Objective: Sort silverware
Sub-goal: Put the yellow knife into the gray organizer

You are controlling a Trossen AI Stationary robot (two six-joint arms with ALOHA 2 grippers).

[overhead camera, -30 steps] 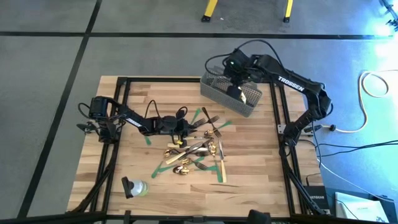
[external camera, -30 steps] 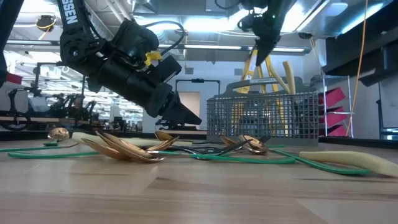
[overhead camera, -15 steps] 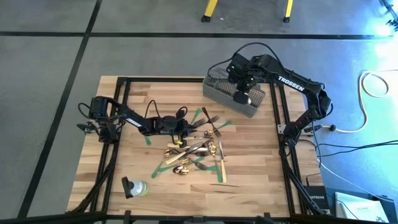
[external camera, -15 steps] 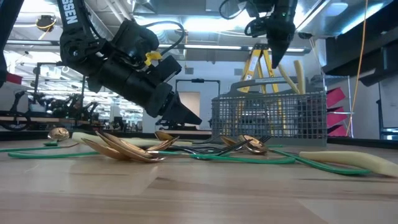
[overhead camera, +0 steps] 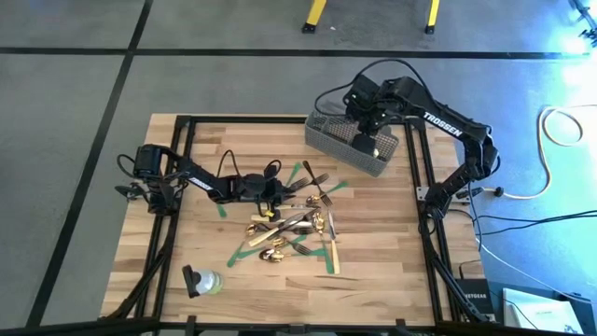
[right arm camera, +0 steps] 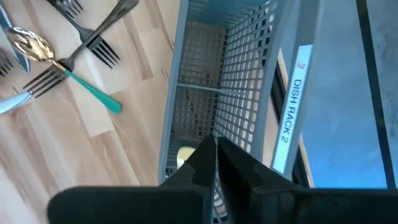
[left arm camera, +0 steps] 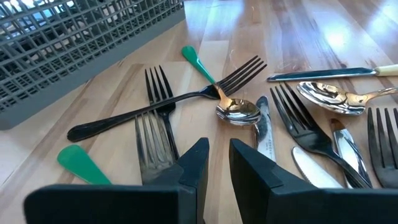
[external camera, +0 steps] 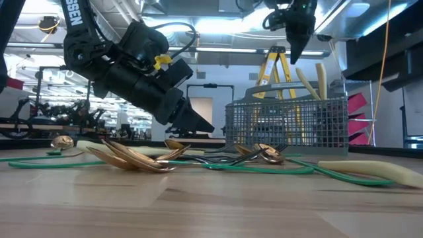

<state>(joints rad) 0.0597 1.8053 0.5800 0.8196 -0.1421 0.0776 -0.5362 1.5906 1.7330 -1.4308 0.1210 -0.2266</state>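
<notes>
high view – right gripper [overhead camera: 362, 142] above basket [overhead camera: 328, 140].

- The silverware [overhead camera: 294, 224] lies in a loose, overlapping heap at the middle of the worktop.
- Two dark forks [left arm camera: 163, 107] lie crossed at the far side of the heap, flat.
- Shiny gold spoons [external camera: 132, 157] lie among the forks, bowls glinting.
- Cream-handled knives: one [external camera: 370, 170] lies flat at the heap's near right; two more [external camera: 310, 78] stand upright in the basket, far right.

high: overhead, straight down | low: table-level, across | wrists: close | shared: mesh basket [overhead camera: 353, 142]
</notes>
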